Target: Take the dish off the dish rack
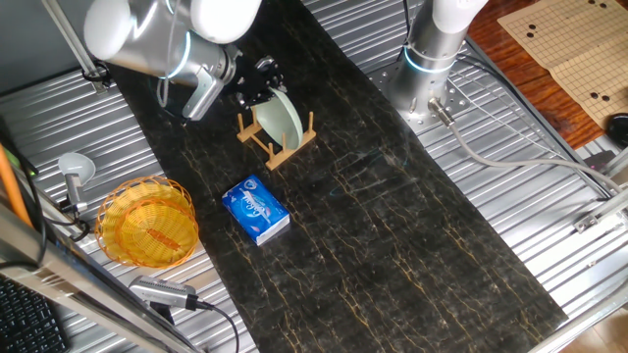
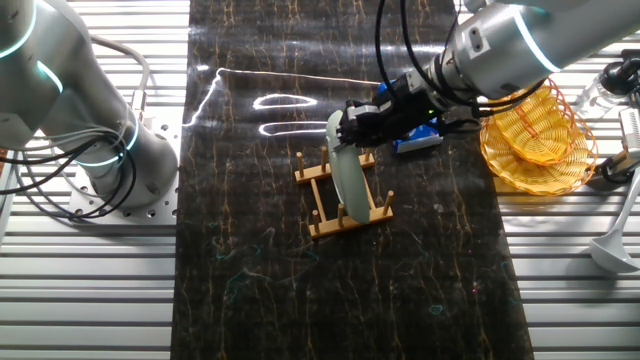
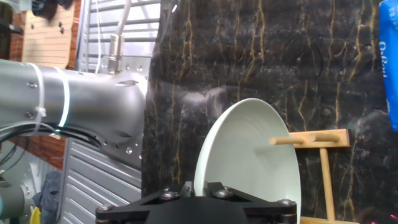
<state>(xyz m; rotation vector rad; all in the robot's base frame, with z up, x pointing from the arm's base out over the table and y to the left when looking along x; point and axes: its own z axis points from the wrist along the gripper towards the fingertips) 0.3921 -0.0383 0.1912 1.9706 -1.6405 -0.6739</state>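
One fixed view: the hand (image 1: 263,86) sits at the upper rim of the dish (image 1: 282,118), which stands on edge between the pegs of the dish rack (image 1: 278,137) on the dark counter (image 1: 392,226). The dish lies directly below the hand, its face turned sideways to it. A blue packet (image 1: 255,210) and a wicker basket (image 1: 147,222) rest well off to the hand's near side, out of the way.

The other fixed view: the hand (image 2: 352,125) meets the dish (image 2: 347,172) at its top edge, the dish's flat plane running across the rack from rail to rail and leaning slightly. The dish rack (image 2: 340,193) holds the lower rim in its slots, so the dish is not yet off. The way out looks to be straight up toward the hand, along the pegs.

Hand view: the dish (image 3: 249,155) rises just ahead of the hand's black body (image 3: 199,202), with a peg of the dish rack (image 3: 309,140) crossing in front of it. The fingertips show at the bottom of the frame, at the dish's rim; whether the hand is clenched on the rim or merely straddling it cannot be told from any view.
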